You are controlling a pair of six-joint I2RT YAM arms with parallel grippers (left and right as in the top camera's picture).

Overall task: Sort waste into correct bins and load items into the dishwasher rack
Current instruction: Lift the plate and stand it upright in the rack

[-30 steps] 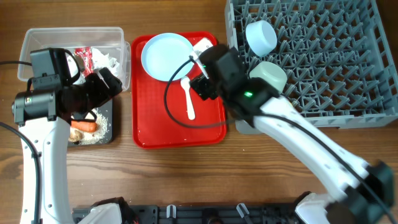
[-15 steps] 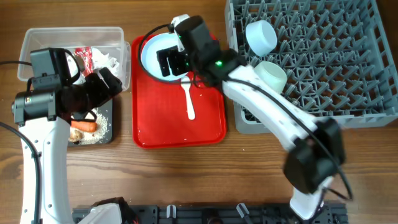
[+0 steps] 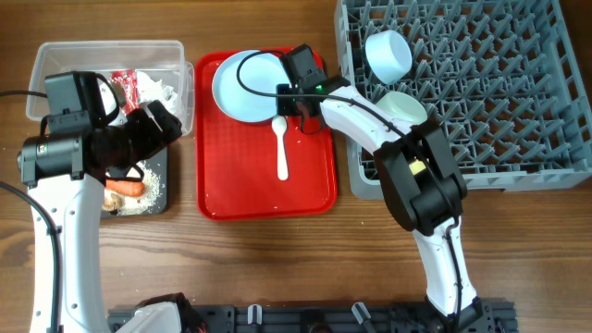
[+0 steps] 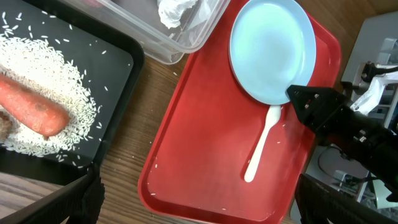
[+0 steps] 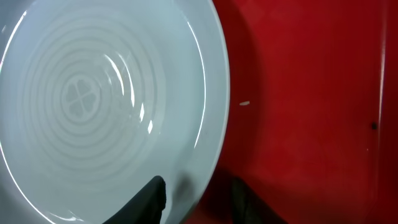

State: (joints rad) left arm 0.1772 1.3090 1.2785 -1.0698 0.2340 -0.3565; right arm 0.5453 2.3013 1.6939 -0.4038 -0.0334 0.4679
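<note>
Right gripper (image 5: 199,198): two dark matt fingertips, spread apart, straddle the near rim of the pale blue round plate (image 5: 106,106). One tip is over the plate's glossy inner face. The other is over the red plastic serving tray (image 5: 311,93), outside the rim. Cannot tell whether either pad touches.

Plate: smooth and shiny, with concentric moulded rings and a small clover-like mark at centre. It lies flat at the far end of the red tray. One loose rice grain (image 5: 245,104) sits on the tray just beside the rim.

White plastic spoon (image 3: 282,148): slim, lies flat on the red tray, one end nearly at the plate's rim.

Left gripper (image 4: 199,186): dark fingers wide apart, holding nothing. It hovers near the black shallow rectangular tray (image 4: 121,93) and the red tray's left edge.

Black tray: holds a spread of loose white rice (image 4: 43,68) and a smooth orange carrot (image 4: 34,112) lying on the rice.

Clear plastic rectangular tub (image 4: 186,43): thin, see-through walls, just beyond the black tray. Inside is a crumpled white napkin (image 4: 177,9) with a red-printed wrapper (image 3: 125,85) beside it.

Large square grey plastic dishwasher rack (image 3: 481,102): grid base, many upright pegs, right of the red tray. A pale rounded bowl (image 3: 388,54) lies tilted among the pegs near its left edge. A second pale bowl (image 3: 404,111) is just below it, partly covered by the right arm.

All of it rests on a wood-grain table (image 3: 277,268).
</note>
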